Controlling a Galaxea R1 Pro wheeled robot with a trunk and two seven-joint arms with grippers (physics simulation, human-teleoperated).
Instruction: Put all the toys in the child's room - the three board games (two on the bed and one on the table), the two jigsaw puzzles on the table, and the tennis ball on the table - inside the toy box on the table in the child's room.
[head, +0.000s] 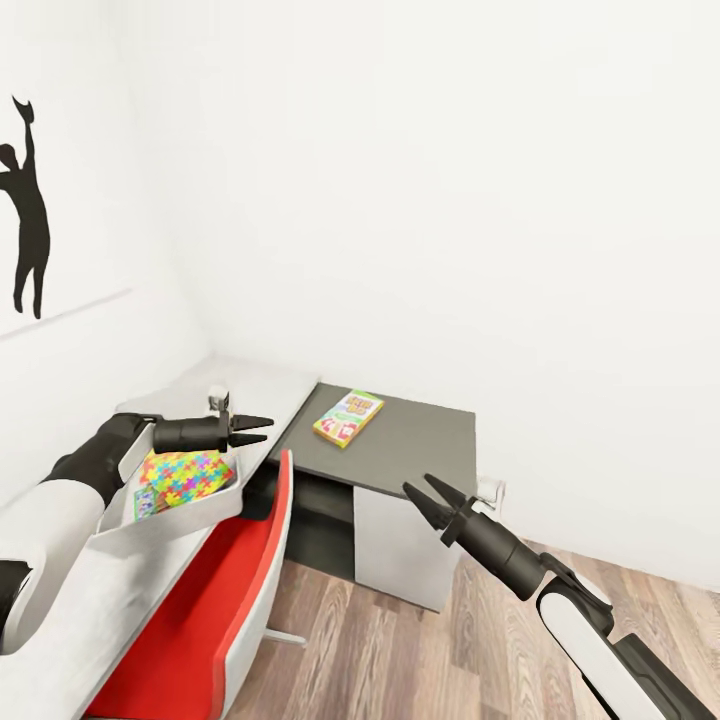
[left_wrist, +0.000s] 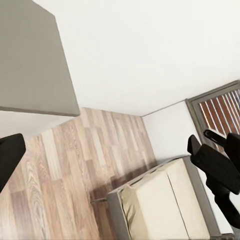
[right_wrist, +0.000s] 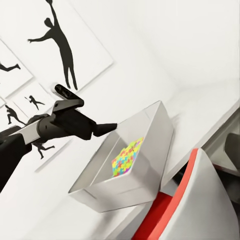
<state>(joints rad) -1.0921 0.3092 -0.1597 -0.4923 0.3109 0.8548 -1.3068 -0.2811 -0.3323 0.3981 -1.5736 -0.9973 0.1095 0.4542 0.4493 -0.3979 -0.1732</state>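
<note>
The pale desk top (head: 255, 385) runs along the left wall and meets a lower dark-grey cabinet top (head: 420, 440) at the corner. On the desk sits the grey toy box (head: 175, 515), tilted, with a jigsaw puzzle (head: 180, 478) lying inside it. One yellow-green board game (head: 348, 416) lies flat on the cabinet top, near its left edge, and a bare cream bed (left_wrist: 165, 205) stands on the plank floor (left_wrist: 75, 165).

Jigsaw puzzle (head: 181, 477) inside toy box (head: 120, 535); board game (head: 348, 416) on cabinet top (head: 410, 450).

Board game (head: 348, 417) lid lettering too blurry to read.
</note>
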